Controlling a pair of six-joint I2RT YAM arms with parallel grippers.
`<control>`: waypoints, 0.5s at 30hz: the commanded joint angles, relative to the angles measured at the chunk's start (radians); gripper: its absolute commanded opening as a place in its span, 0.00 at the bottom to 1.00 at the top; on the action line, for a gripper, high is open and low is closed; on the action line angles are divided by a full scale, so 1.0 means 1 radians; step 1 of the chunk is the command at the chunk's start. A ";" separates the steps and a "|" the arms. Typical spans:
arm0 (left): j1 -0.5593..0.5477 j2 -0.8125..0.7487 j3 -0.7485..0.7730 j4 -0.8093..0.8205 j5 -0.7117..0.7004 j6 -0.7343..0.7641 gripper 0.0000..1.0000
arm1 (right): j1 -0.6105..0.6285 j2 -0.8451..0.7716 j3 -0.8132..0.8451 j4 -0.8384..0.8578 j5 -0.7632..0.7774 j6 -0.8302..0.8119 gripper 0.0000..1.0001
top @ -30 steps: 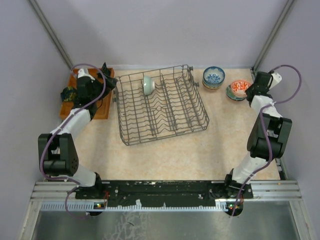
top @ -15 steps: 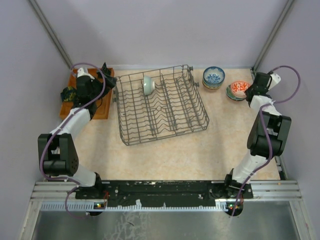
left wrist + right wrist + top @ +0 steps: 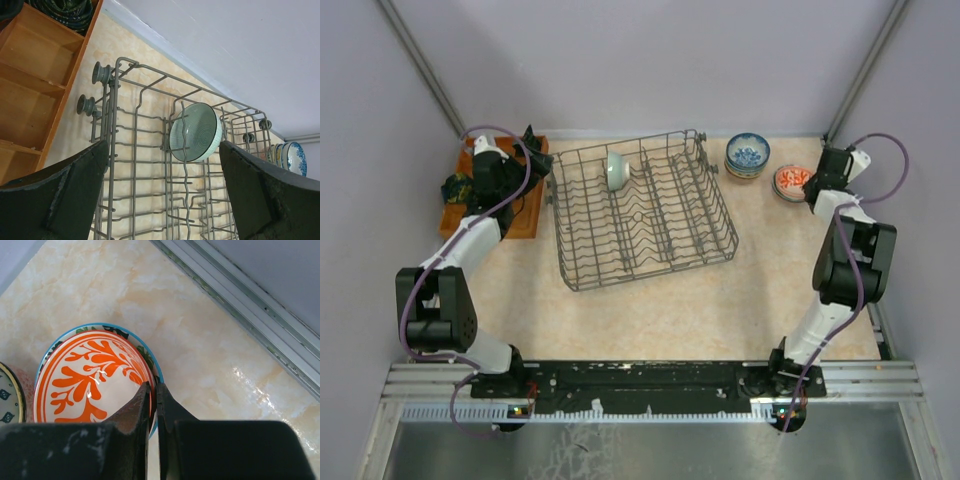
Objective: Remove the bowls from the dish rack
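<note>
Left wrist: green bowl (image 3: 195, 132) stands edgewise (mouth facing camera).

Orange compartmented tray (image 3: 528, 214) at far left of the desk (image 3: 670, 310), against the left wall; dark black-green object (image 3: 455, 187) at the tray's left edge, another dark one (image 3: 532, 136) at its far corner; left wrist view shows the tray's wooden dividers (image 3: 60, 87) and a dark green ribbed item (image 3: 65, 10) in the far compartment; desk top beige, marble-patterned; lilac walls (image 3: 650, 60) on three sides; grey metal struts (image 3: 420, 70) in both back corners; aluminium rail (image 3: 420, 385) along the near edge; grey metal channel (image 3: 240, 300) along the desk's right edge.
</note>
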 commanded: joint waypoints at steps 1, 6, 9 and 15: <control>-0.007 -0.006 0.022 -0.002 -0.011 0.012 0.97 | 0.015 -0.002 0.071 0.080 0.046 -0.007 0.00; -0.007 -0.006 0.020 -0.001 -0.012 0.012 0.97 | 0.020 0.010 0.086 0.069 0.048 -0.007 0.00; -0.007 -0.004 0.019 0.001 -0.012 0.012 0.97 | 0.022 0.010 0.089 0.061 0.049 -0.010 0.09; -0.008 0.001 0.012 0.010 -0.004 0.006 0.97 | 0.024 -0.009 0.078 0.054 0.055 -0.018 0.26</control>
